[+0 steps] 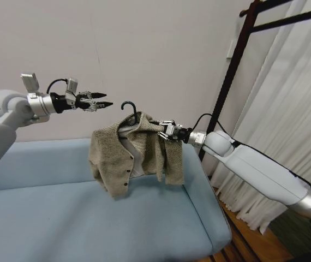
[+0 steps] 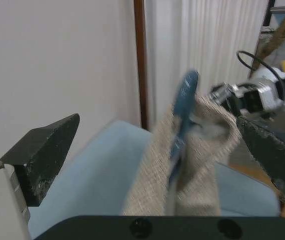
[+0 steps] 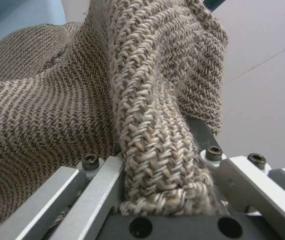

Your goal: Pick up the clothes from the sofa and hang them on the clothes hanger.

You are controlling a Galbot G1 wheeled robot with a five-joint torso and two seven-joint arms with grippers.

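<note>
A beige knitted cardigan [image 1: 136, 155] hangs on a dark blue hanger [image 1: 128, 107] in the air above the sofa. My right gripper [image 1: 163, 130] is shut on the cardigan's shoulder and holds it up. In the right wrist view the knit [image 3: 147, 115] is pinched between the fingers [image 3: 100, 192]. My left gripper [image 1: 100, 102] is raised to the left of the hanger hook, open, apart from it. In the left wrist view its fingers [image 2: 47, 152] stand wide apart, with the hanger [image 2: 183, 107] and cardigan [image 2: 197, 172] beyond them.
The light blue sofa [image 1: 63, 218] spreads below the garment. A dark brown clothes rack [image 1: 232, 68] stands at the right by the white curtain [image 1: 292, 120]. A plain wall is behind. Wooden floor shows at the sofa's right end.
</note>
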